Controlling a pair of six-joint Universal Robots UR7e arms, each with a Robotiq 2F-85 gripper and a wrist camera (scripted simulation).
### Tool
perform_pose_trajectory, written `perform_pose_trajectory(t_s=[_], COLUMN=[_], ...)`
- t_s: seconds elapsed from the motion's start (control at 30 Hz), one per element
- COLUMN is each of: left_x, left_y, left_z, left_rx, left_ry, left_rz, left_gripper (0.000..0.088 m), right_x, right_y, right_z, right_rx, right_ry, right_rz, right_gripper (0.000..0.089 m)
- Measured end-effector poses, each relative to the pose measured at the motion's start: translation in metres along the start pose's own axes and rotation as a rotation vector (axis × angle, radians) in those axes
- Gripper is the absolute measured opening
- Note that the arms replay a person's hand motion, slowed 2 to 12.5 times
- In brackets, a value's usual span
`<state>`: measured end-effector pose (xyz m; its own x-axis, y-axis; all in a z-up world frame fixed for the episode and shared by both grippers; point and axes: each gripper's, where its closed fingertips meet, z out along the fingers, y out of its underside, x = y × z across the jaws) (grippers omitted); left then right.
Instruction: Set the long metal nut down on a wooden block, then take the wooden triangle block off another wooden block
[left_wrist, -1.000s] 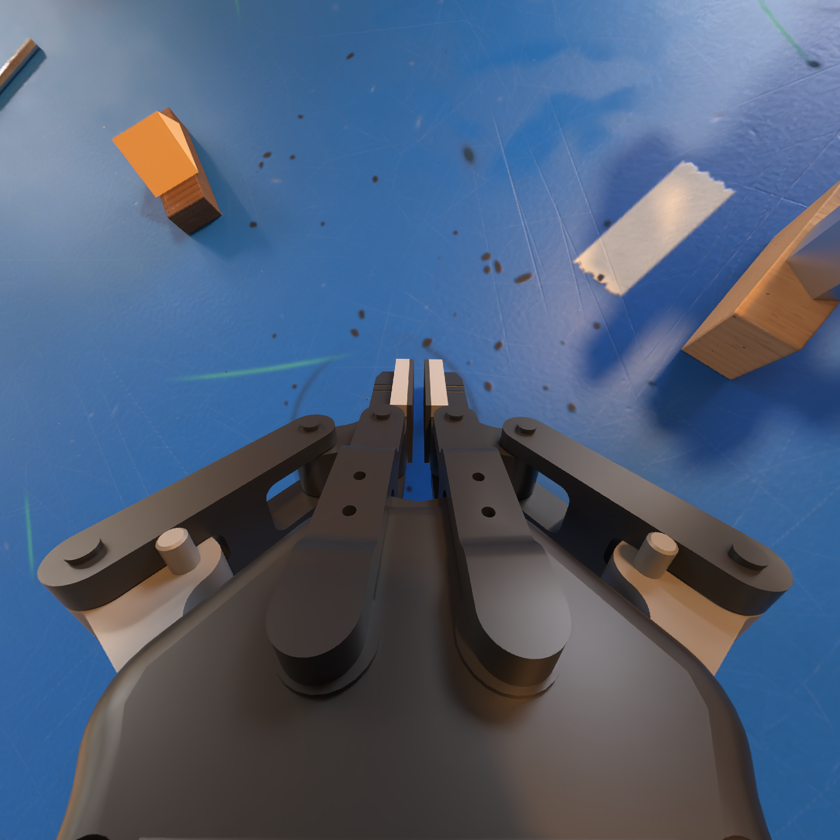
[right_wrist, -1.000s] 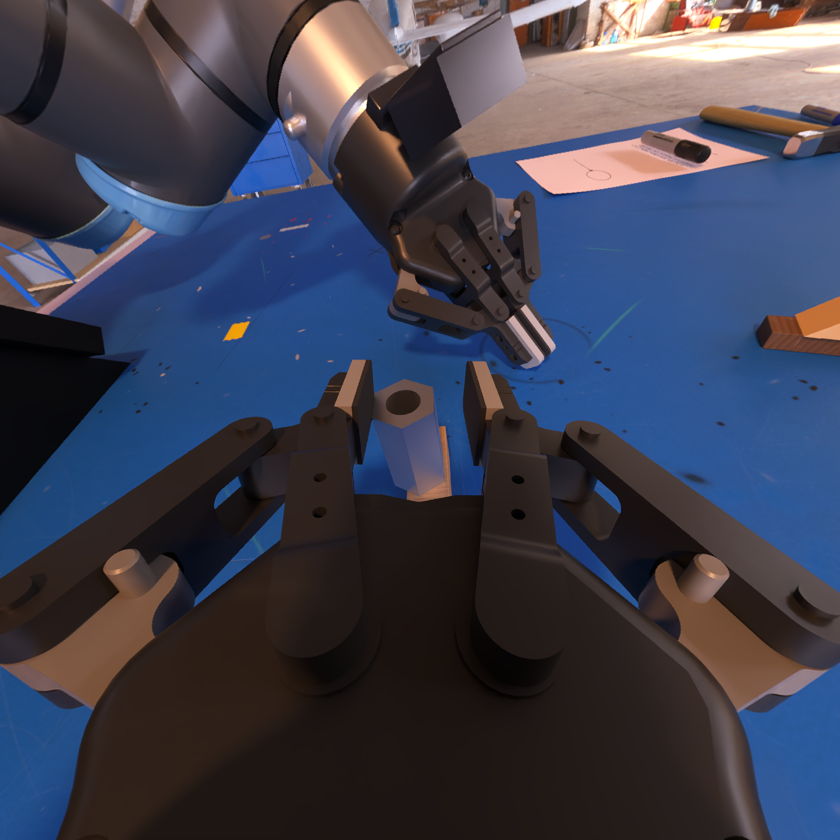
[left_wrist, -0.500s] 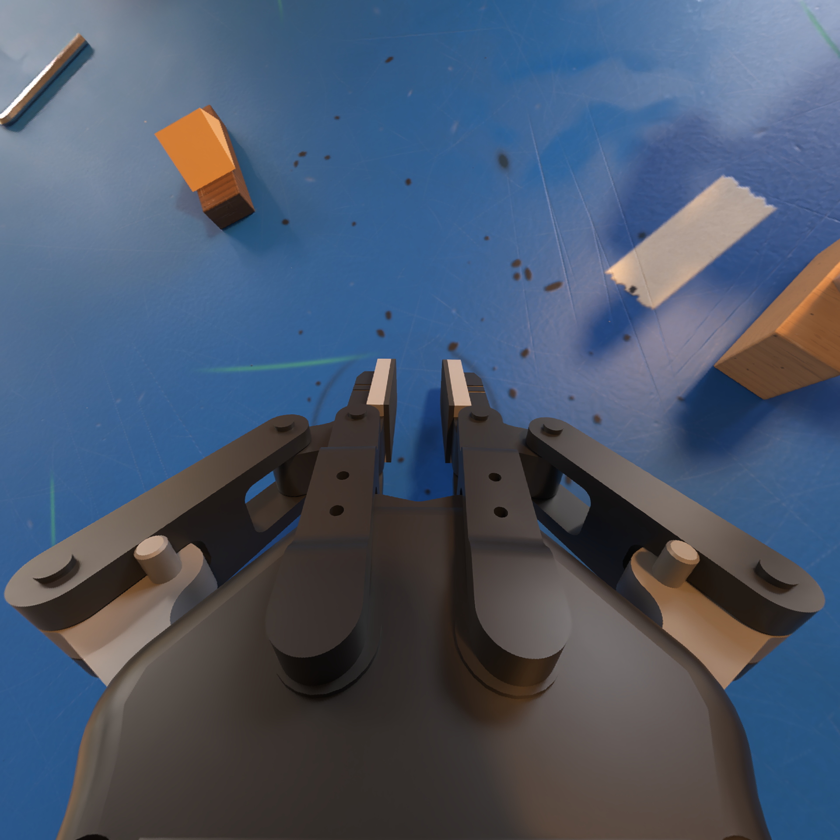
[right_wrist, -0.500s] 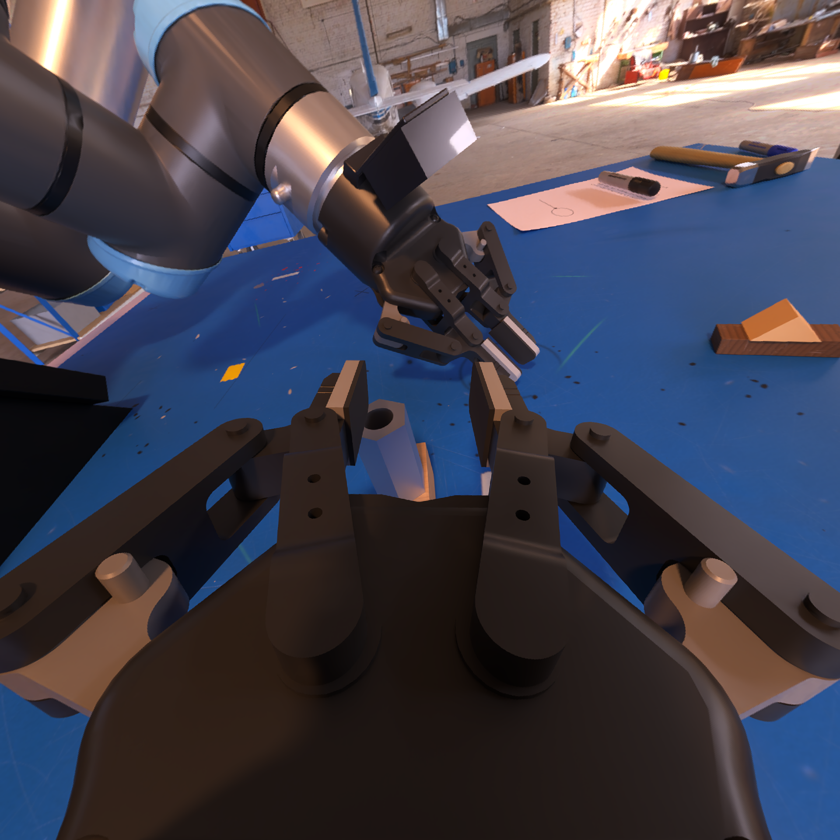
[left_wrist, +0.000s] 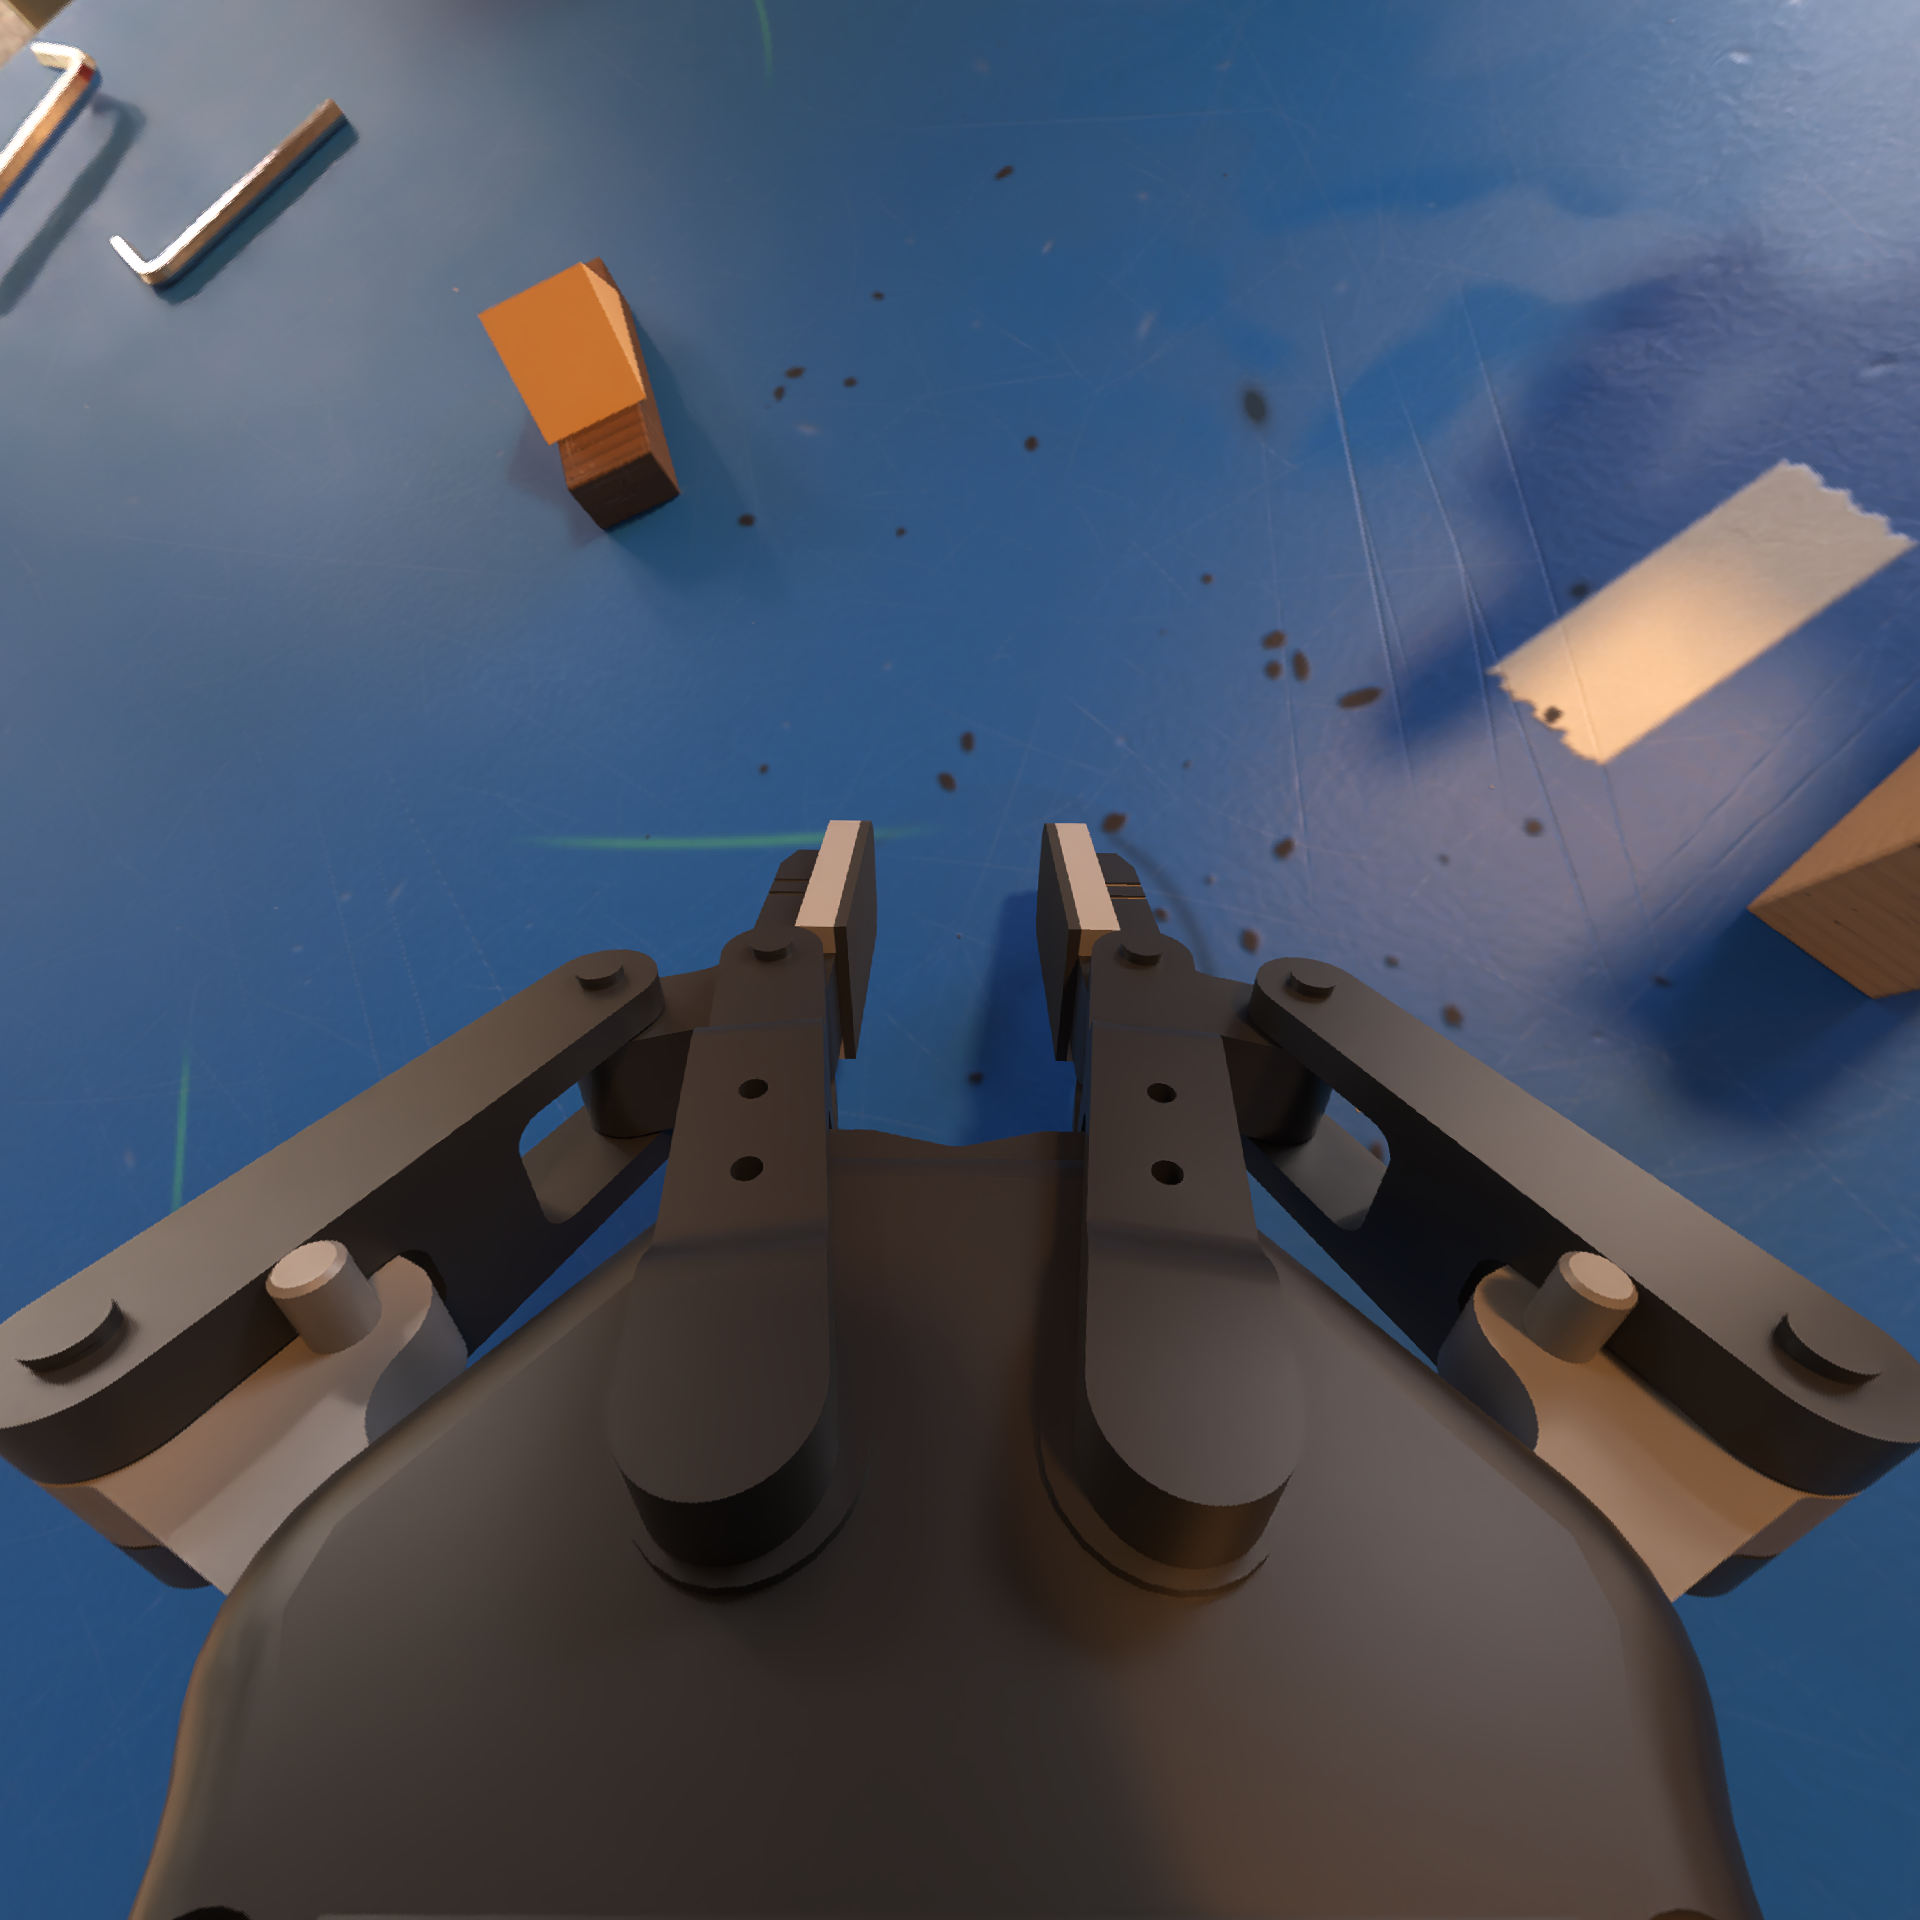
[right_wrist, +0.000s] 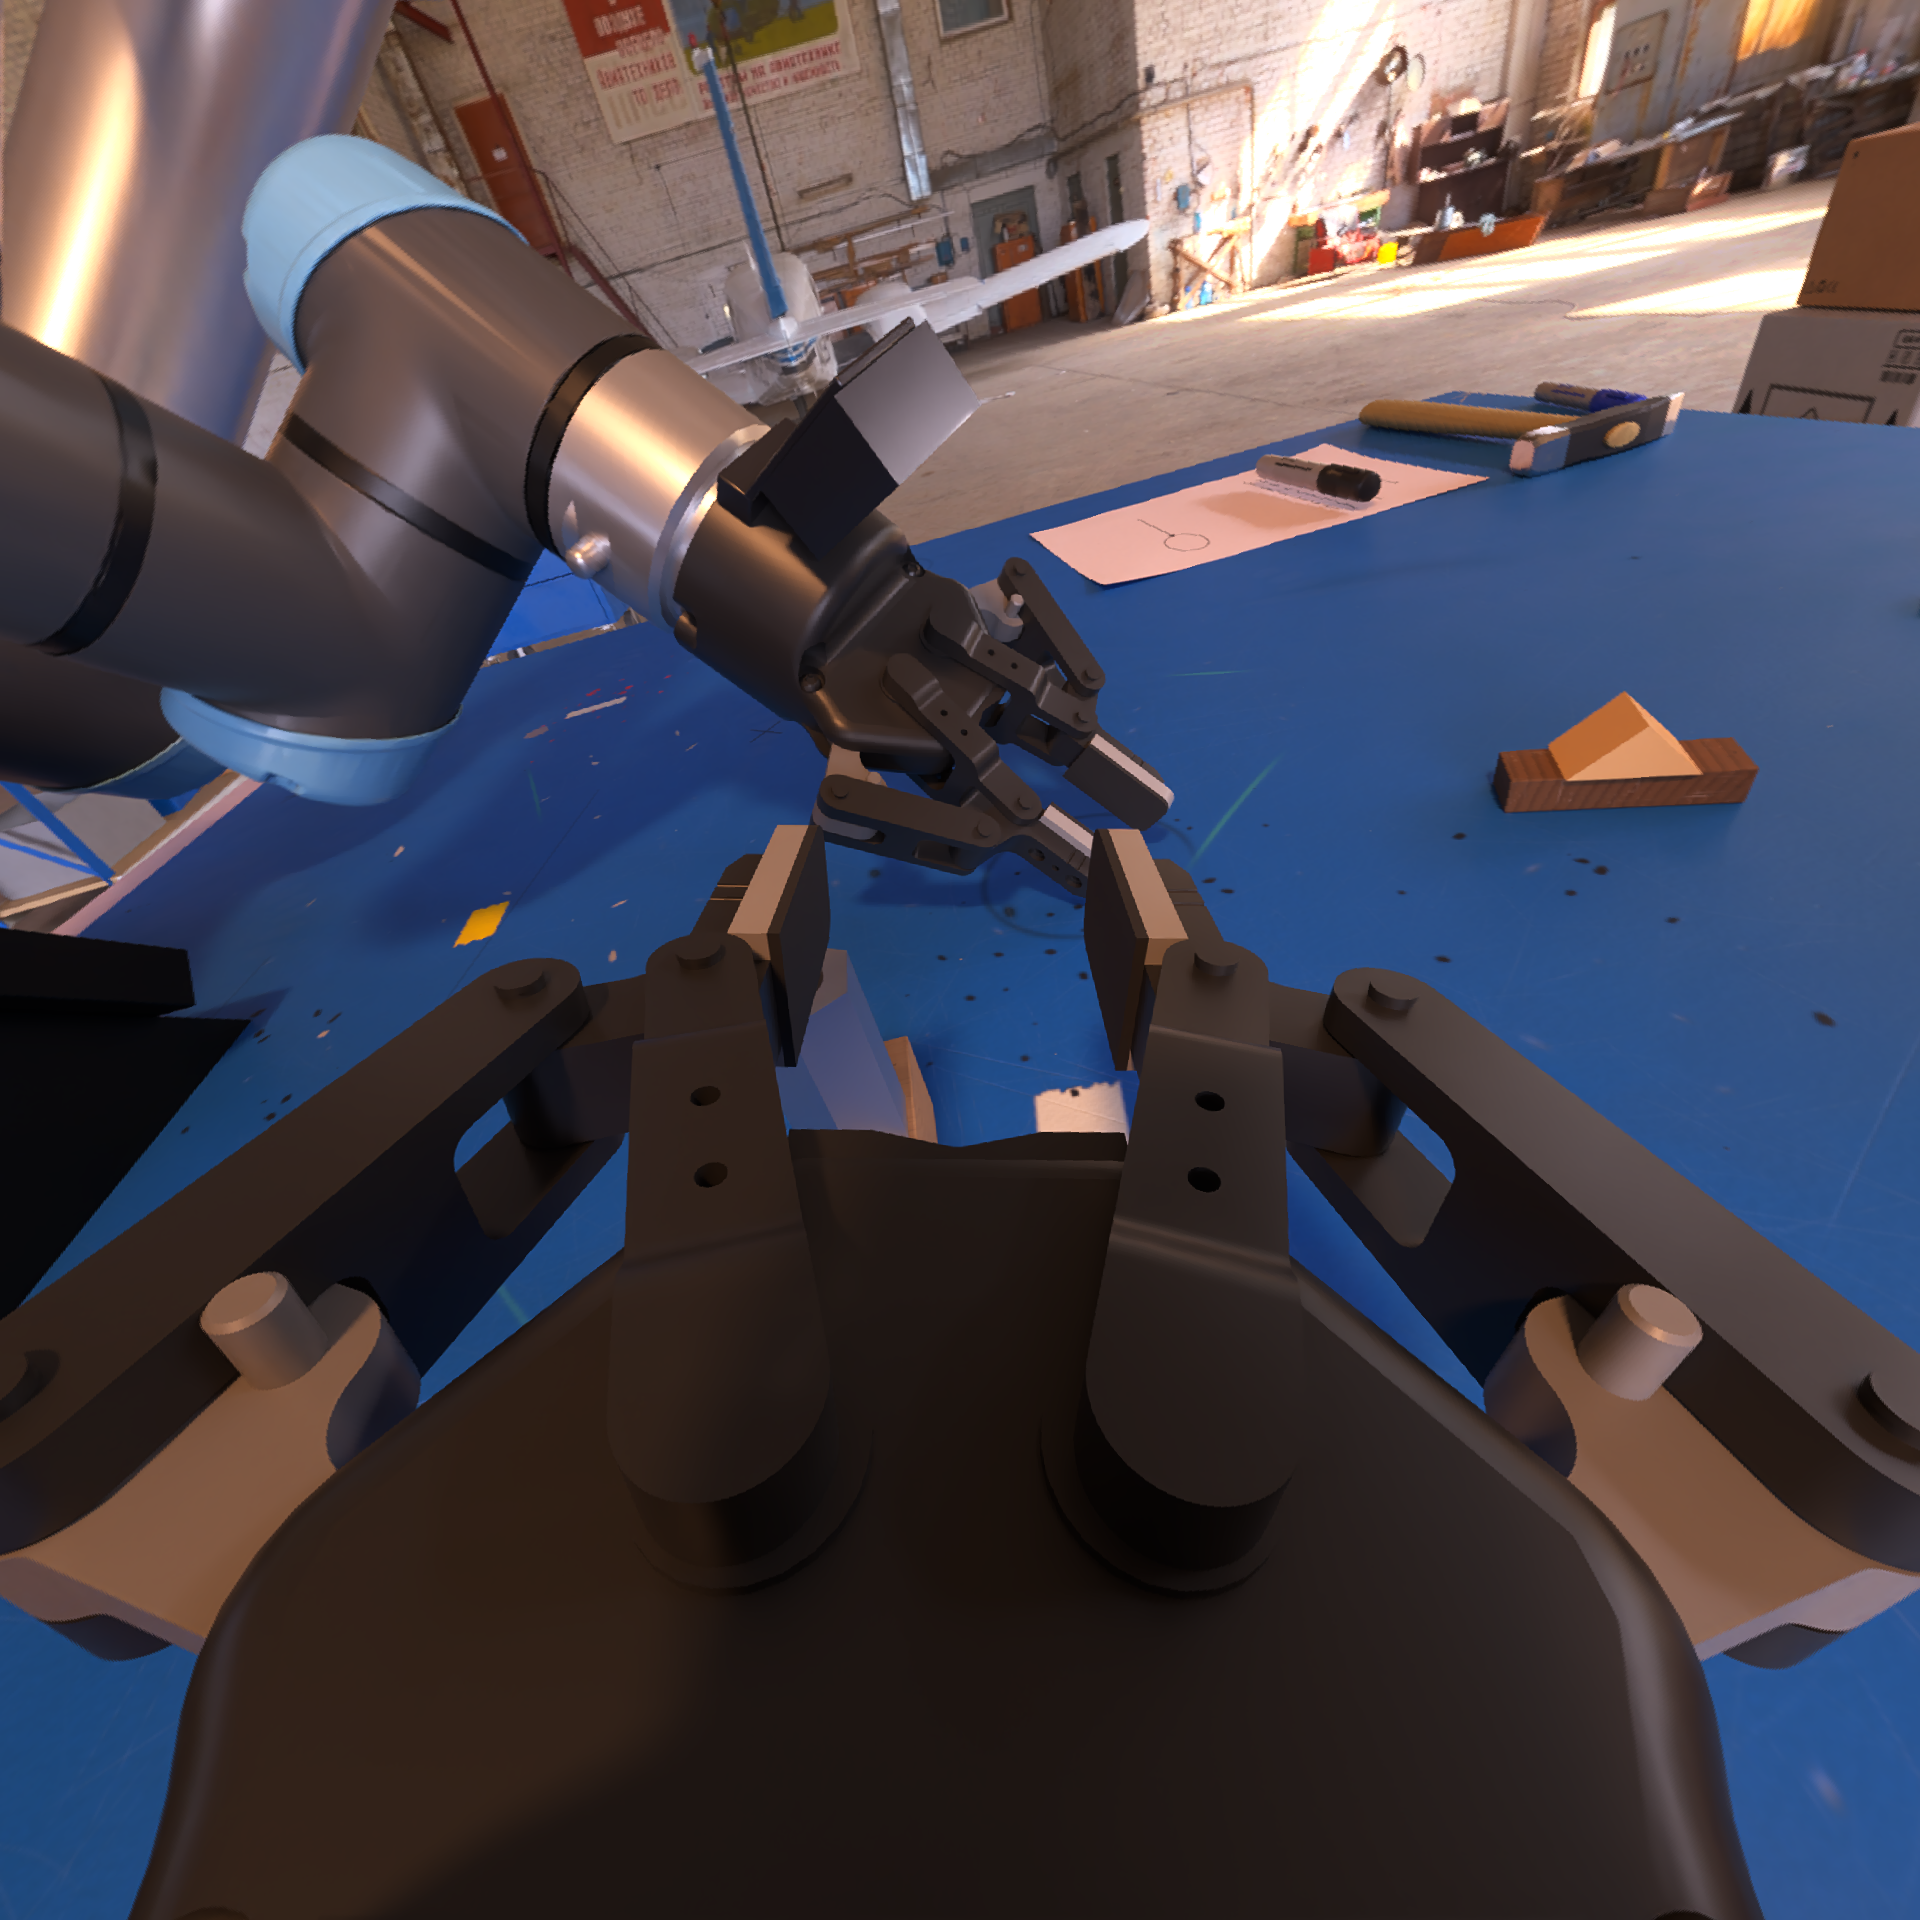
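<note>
We're lining the left gripper, half open & empty, w/ the wooden triangle block atop its dark block. Right gripper, wide open, empty, above the long metal nut on the light block.

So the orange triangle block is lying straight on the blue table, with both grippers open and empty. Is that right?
Not quite. The triangle block is not on the table itself; it sits on top of a dark flat wooden block, as the right wrist view shows. The rest holds: the left gripper and right gripper are both open and empty.
</note>
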<state>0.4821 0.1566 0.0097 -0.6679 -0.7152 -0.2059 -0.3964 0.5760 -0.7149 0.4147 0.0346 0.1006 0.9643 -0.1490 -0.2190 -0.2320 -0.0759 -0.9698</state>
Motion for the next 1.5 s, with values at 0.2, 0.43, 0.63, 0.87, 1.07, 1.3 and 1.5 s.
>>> perform_pose_trajectory(t_s=[0.2, 0.43, 0.63, 0.87, 1.07, 1.3, 1.5], left_x=[-0.006, -0.013, -0.019, -0.033, -0.049, -0.063, -0.071], left_y=[-0.002, -0.005, -0.007, -0.012, -0.022, -0.038, -0.052], left_z=[0.004, 0.007, 0.013, 0.025, 0.035, 0.047, 0.059], left_rx=[0.01, 0.008, 0.003, -0.007, 0.005, 0.042, 0.066], left_ry=[-0.047, -0.082, -0.08, -0.077, -0.108, -0.152, -0.19], left_rz=[-0.005, -0.014, -0.052, -0.148, -0.215, -0.236, -0.235], left_gripper=[0.0301, 0.0315, 0.031, 0.0316, 0.0401, 0.0483, 0.0516], right_x=[0.008, 0.012, 0.014, 0.014, 0.013, 0.012, 0.011], right_y=[0.0, 0.0, 0.001, 0.002, 0.003, 0.003, 0.003], right_z=[-0.003, -0.004, -0.005, -0.003, -0.002, -0.003, -0.003], right_rx=[-0.001, 0.003, 0.003, -0.008, -0.015, -0.016, -0.016], right_ry=[0.041, 0.056, 0.06, 0.062, 0.06, 0.058, 0.059], right_rz=[0.013, 0.021, 0.026, 0.022, 0.016, 0.012, 0.01], right_gripper=[0.0446, 0.0441, 0.0439, 0.0439, 0.044, 0.044, 0.044])
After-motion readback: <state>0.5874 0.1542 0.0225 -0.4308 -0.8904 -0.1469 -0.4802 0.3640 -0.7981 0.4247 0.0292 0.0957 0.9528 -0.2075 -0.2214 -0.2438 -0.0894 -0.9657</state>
